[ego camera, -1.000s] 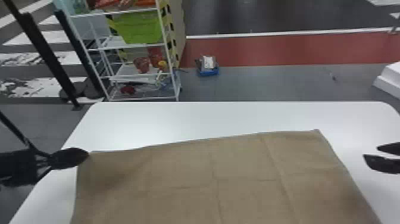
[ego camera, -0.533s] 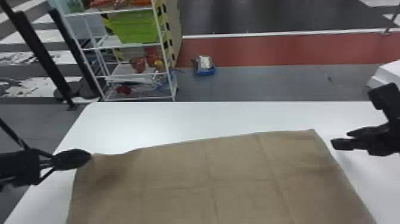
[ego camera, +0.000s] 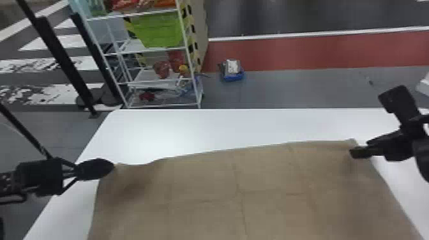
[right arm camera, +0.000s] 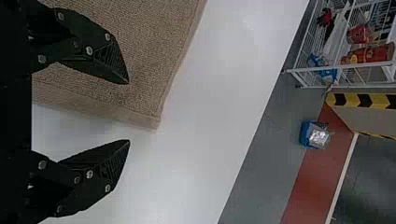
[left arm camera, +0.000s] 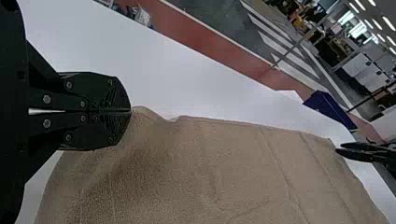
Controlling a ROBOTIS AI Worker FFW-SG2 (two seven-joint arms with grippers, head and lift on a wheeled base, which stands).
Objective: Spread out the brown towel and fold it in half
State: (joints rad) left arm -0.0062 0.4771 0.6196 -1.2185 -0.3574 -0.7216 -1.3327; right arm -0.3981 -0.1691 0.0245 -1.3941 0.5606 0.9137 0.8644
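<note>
Head view: largest is the white table point(ego camera: 223, 127), its far edge running across. Beyond it, toward the left, stands a wire rack point(ego camera: 159, 106), with black posts point(ego camera: 65, 63) at its left. The brown towel point(ego camera: 204, 178) lies spread on the table, creased in long straight lines (its near part runs out of sight past the bottom edge), and its far left corner meets the left gripper. A green bin point(ego camera: 156, 30) sits on the rack.

Next in size, the left gripper point(ego camera: 110, 166) has its jaws pressed together on that corner. The right gripper point(ego camera: 359, 148) is at the far right corner, its jaws wide apart and holding nothing; in the right wrist view one finger is over the towel, the other over bare table. Smallest is a blue and white bundle point(ego camera: 233, 76) on the floor (what it is, I cannot tell), beyond the table and right of the rack.
</note>
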